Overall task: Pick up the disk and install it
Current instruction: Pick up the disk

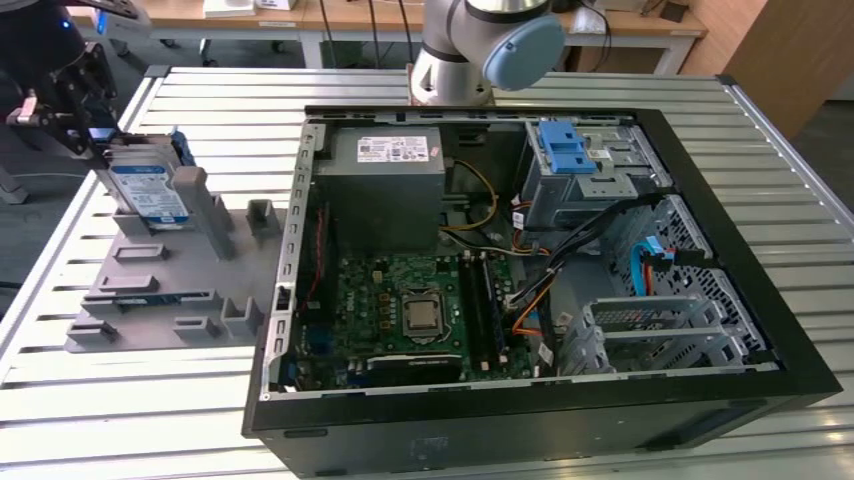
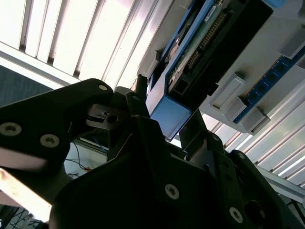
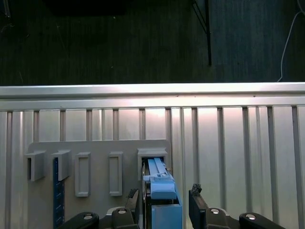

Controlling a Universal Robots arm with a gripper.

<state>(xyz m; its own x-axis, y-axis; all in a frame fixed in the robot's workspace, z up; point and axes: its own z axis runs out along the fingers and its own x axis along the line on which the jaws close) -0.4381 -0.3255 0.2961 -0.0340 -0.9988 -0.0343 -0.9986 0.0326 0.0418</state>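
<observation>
Jaws spread on either side of the disk (image 3: 159, 177), not clamped.
The gripper (image 3: 163, 193) straddles the disk's upper blue end with a narrow gap at one finger. The disk stands upright in a grey holder (image 1: 174, 290) on the slatted tabletop (image 1: 134, 400), at the exterior view's left of the open computer case (image 1: 534, 420).

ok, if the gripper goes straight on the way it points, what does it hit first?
The disk: it stands in the grey holder right between the fingers of the gripper, so its blue-railed edge likely meets the palm first; depth is unclear.
</observation>
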